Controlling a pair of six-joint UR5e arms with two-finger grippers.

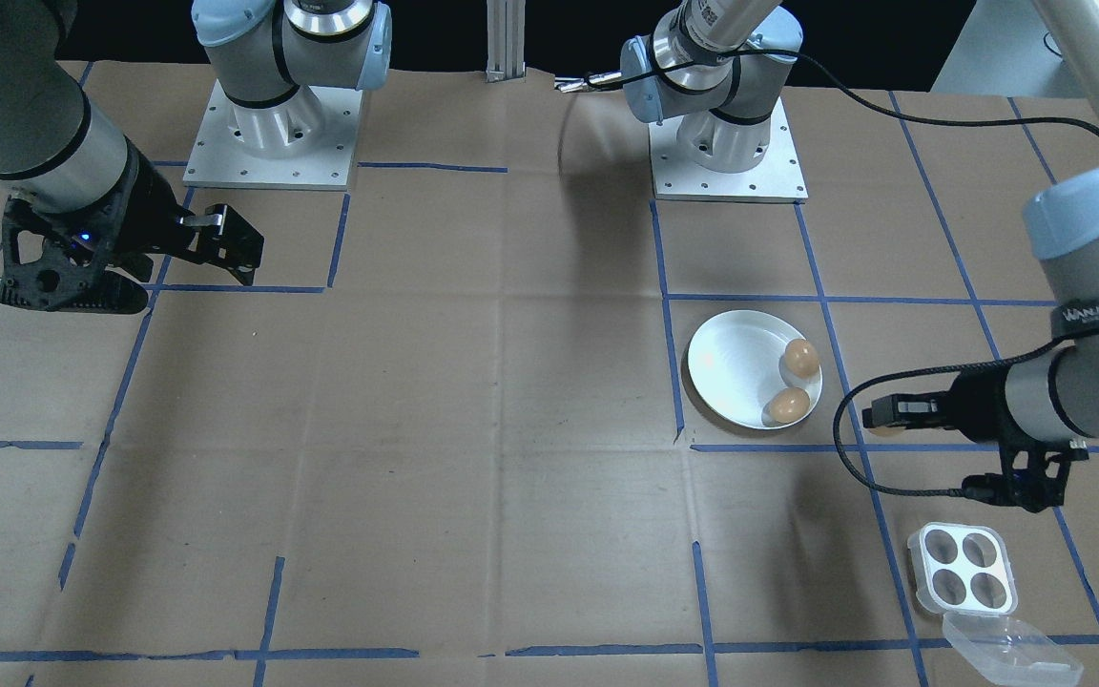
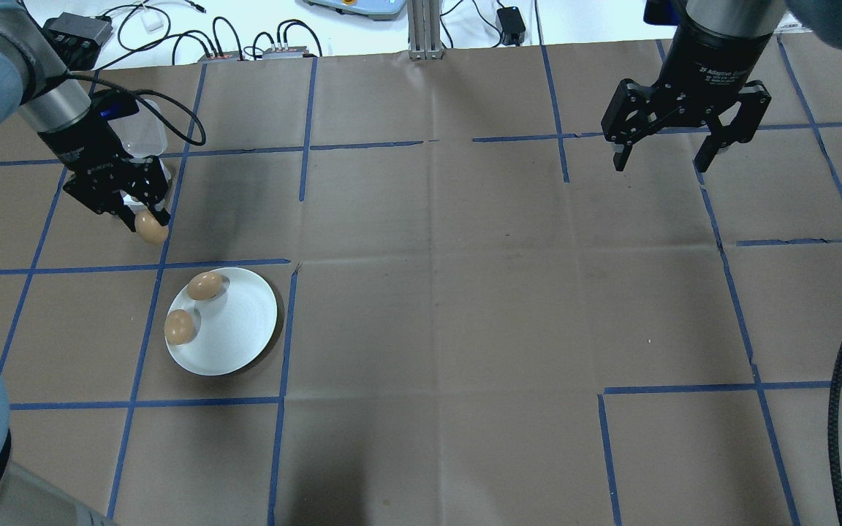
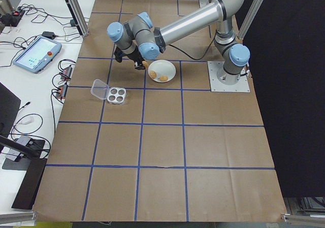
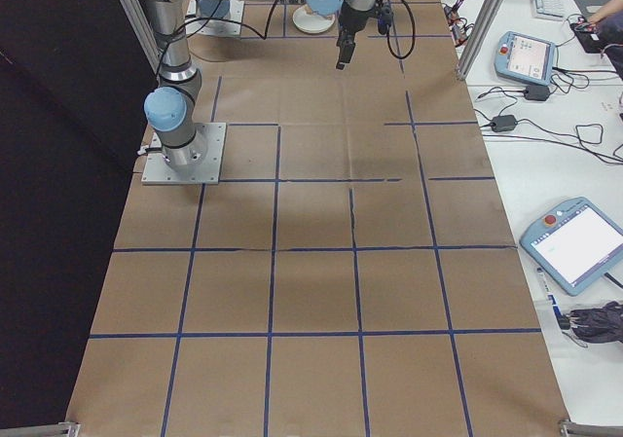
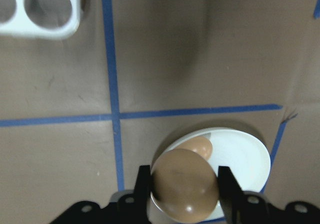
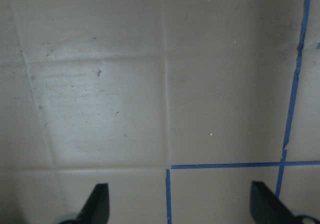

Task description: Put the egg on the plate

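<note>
Seen from over the robot's shoulders, the left gripper (image 2: pixel 145 223) hangs above the brown paper-covered table (image 2: pixel 435 292), its fingers (image 5: pixel 226 189) clamped on either side of a brown egg (image 2: pixel 150 228). The egg is held in the air just short of the white plate (image 2: pixel 238 329), which sits inside a square of blue tape (image 2: pixel 286 329) near the table's left end. Two more brown eggs (image 2: pixel 204 286) (image 2: pixel 179 326) already lie on the plate, close together along its left rim. Behind the left gripper, toward the table's far edge, the square white egg tray (image 1: pixel 964 568) shows four empty cups, its clear lid (image 1: pixel 1009 649) folded open beside it. The middle of the table is crossed only by tape lines. At far right, well apart from the plate, the right gripper (image 2: pixel 662 164) hovers above the paper with its jaws spread wide and nothing between them
</note>
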